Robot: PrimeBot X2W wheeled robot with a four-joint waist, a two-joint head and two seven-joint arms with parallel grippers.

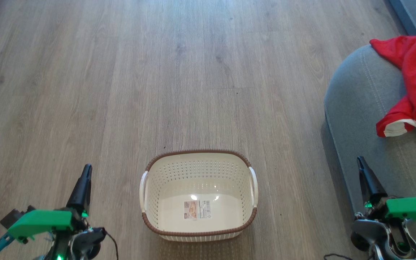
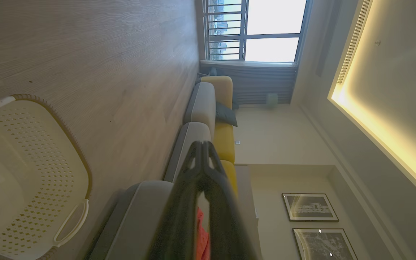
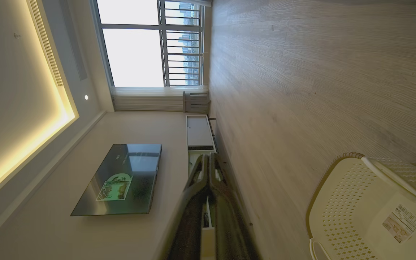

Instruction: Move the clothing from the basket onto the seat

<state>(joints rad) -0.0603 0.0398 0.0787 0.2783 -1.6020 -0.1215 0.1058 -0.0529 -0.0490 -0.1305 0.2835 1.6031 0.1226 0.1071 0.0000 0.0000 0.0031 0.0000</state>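
Note:
The cream basket (image 1: 198,195) with its brown rim stands on the wood floor at the lower middle of the head view, holding nothing but a sticker (image 1: 197,209). It also shows as basket (image 2: 27,173) and basket (image 3: 370,206) in the wrist views. Red clothing (image 1: 412,83) with white trim lies on the grey seat (image 1: 363,108) at the right. My left gripper (image 1: 85,173) is low at the left, shut, fingertips together (image 2: 202,146). My right gripper (image 1: 360,161) is low at the right beside the seat's edge, shut (image 3: 208,159). Neither holds anything.
Wood floor (image 1: 157,72) stretches ahead of the basket. The left wrist view shows a grey and yellow sofa (image 2: 211,119) running toward a window. A wall television (image 3: 121,178) and a low white cabinet (image 3: 199,131) appear in the right wrist view.

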